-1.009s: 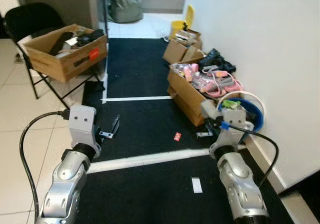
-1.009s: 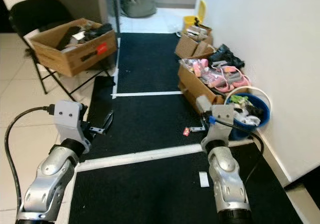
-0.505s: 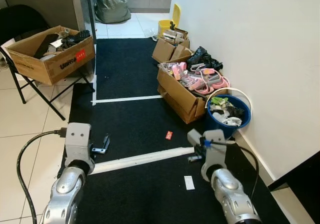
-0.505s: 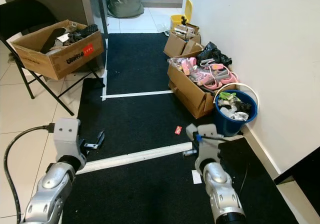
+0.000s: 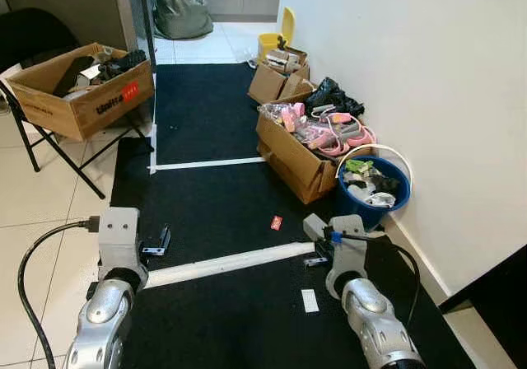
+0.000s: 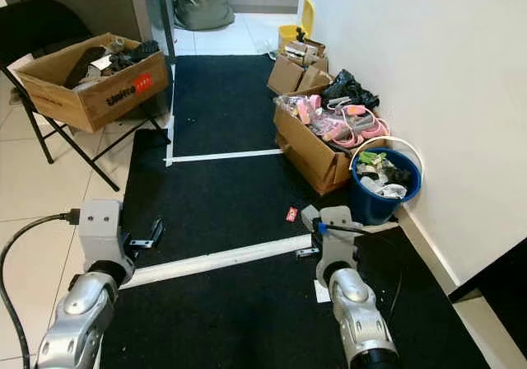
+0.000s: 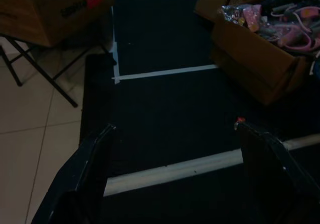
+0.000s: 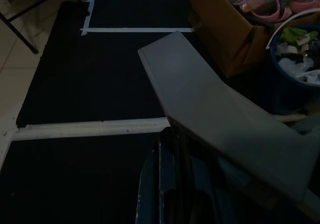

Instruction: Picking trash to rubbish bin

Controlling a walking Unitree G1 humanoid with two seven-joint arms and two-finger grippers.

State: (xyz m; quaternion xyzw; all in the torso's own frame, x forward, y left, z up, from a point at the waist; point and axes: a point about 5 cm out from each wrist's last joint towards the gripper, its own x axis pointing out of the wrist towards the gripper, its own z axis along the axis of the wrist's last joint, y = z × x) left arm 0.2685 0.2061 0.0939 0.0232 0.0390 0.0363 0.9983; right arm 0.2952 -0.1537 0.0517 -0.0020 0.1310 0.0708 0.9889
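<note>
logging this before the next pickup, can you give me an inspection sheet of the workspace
surface: black mat crossed by white tape lines, pale tiles beside it
job's things: blue bin at the wall, already holding scraps; small red scrap and white scrap lie on the mat
clutter: open cardboard box of pink items beside the bin, more boxes beyond; cardboard box on a folding chair
grippers: left gripper open, nothing between its fingers; right gripper low over the tape line, fingers unclear
cables: black cable loops from the left wrist
surroundings: white wall on the right, dark sack in the far doorway
</note>
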